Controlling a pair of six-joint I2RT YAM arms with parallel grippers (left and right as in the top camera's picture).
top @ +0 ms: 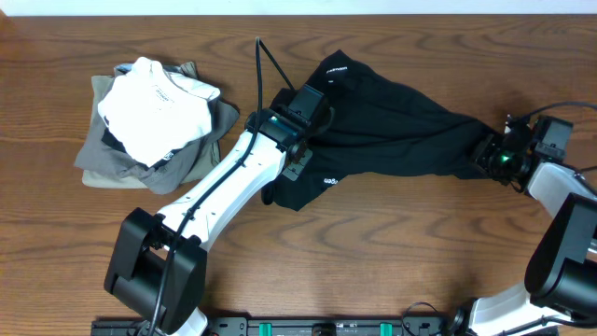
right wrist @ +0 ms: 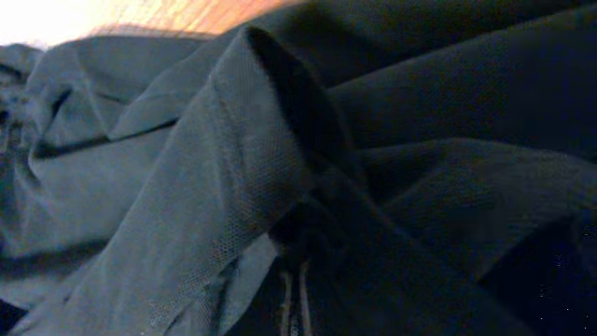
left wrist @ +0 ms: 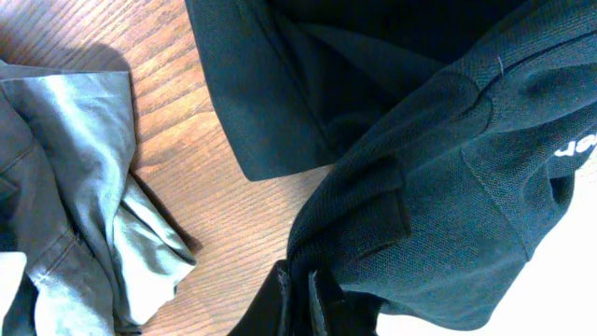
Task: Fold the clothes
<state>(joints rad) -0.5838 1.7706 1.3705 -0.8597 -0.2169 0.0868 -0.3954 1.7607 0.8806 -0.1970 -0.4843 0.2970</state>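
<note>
Several folded garments sit in a loose stack at the left of the wooden table [top: 392, 252]. A white garment [top: 154, 103] lies on top, smooth and rumpled at its edges, over grey and olive garments [top: 112, 154]. In the left wrist view the grey-green cloth is thin, woven and creased. It lies near the shirt's hem, with bare wood between them.

Next to the right, the left gripper [top: 300, 140] stands over the near-left part of the black polo shirt [top: 401, 126]. Its jaws are closed to a narrow pinch. The left wrist view shows a bunched fold of the shirt's pique knit caught between the fingers [left wrist: 278, 301]. White lettering [top: 329, 181] shows on the cloth just below that grip.

The shirt lies across the table's centre and right. It is matte black and ridged with long folds, broad at the left and tapering to a drawn point at the right.

At that point the right gripper [top: 487, 154] meets the cloth. Its jaws are closed tight. The right wrist view shows fine-meshed knit gathered into them, with one thick hemmed fold standing above.
</note>
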